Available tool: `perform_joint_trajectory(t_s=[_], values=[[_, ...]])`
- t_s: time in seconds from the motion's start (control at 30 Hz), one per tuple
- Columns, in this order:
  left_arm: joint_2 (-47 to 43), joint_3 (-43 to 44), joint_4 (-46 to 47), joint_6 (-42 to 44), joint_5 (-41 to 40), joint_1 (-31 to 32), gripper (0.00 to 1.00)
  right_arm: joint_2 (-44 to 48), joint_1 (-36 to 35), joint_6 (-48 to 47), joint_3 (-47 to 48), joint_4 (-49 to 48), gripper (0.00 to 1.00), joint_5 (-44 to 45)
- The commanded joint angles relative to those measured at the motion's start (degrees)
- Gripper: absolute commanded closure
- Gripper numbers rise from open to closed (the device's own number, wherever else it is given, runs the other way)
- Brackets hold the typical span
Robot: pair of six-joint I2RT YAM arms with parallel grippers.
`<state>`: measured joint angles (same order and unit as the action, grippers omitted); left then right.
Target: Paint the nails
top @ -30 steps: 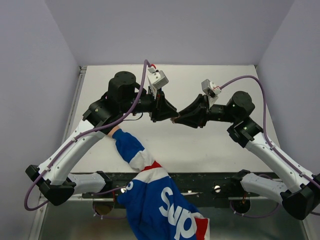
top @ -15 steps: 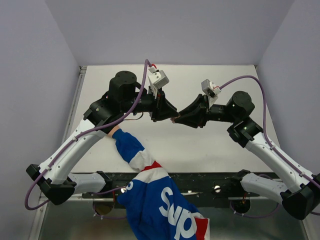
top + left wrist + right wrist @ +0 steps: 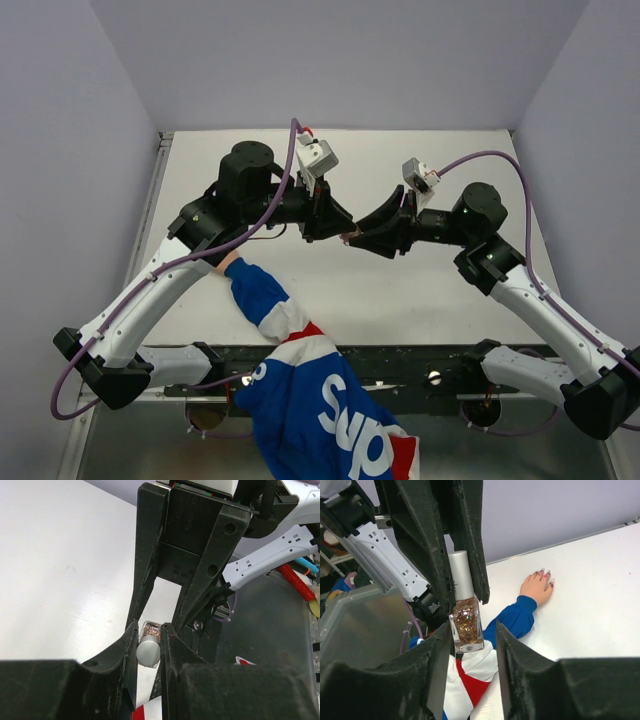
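Top view: both arms meet over the middle of the tabletop. The polish bottle is only a speck between the 2 grippers there.

Left gripper: its 2 fingers are pressed onto the pale cap and pinch it from both sides. In the right wrist view the same fingers flank the cap, which points toward the top edge.

Right gripper: the jaws are spread around the glitter-filled glass body. 1 finger sits against the glass. The other finger stands off with a visible gap, so it is not clamping.

Human hand: lies flat on the table, palm down, in the left half, nearer the near edge than the far one. The nails show as small pinkish tips, too small to tell how well they are coated. The thumb side is hard to make out.

In the top view the left forearm covers nearly the whole hand. Only a sliver of skin shows, and no nails.

The blue, white and red sleeve runs off the near edge and is cut off at the bottom of the frame.

Left wrist view: the hand is out of sight and only a red-and-white scrap of sleeve shows at the bottom edge.
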<state>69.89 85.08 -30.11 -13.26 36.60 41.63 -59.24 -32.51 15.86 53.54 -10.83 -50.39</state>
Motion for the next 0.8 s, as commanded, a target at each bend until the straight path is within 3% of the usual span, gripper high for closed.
perform_joint_trajectory(t_s=[0.0, 0.4, 0.77], values=[[-0.01, 1.76, -0.13, 0.51, -1.27, -0.05, 1.0, 1.06, 0.52, 0.05, -1.24, 0.28, 0.47, 2.05], [-0.8, 0.09, 1.19, 0.6, -3.9, -2.51, 1.0, 2.29, 0.52, -1.62, -1.6, 2.56, 0.39, 4.68], [0.25, -5.09, 4.7, 1.65, -16.37, -8.93, 1.0, 5.89, 0.52, -4.25, -3.44, 5.55, 0.39, 13.38]])
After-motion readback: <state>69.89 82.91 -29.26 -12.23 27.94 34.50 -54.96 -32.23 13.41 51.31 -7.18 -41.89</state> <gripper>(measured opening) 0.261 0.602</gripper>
